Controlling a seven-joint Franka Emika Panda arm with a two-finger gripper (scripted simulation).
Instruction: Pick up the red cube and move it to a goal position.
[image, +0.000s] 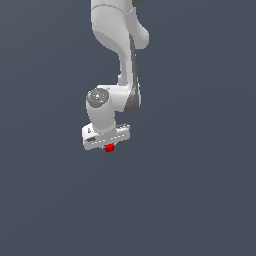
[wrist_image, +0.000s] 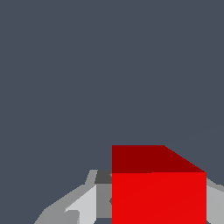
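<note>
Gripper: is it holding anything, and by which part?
The gripper holds the red cube between its fingers, gripped by opposite side faces.

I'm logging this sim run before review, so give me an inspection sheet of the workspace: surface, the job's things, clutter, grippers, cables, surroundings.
Surface: plain dark grey-blue background in both views; no table edge or markings to be seen.
Job's things: red cube sits directly under the white hand; in the wrist view the red cube fills the space between the fingers. No goal marker seen.
Clutter: nothing seen.
Grippers: gripper points down, its fingers on either side of the cube, apparently closed on it; whether the cube is off the ground cannot be told.
Cables: nothing seen.
Surroundings: only the white arm coming in from above in the exterior view.
</note>
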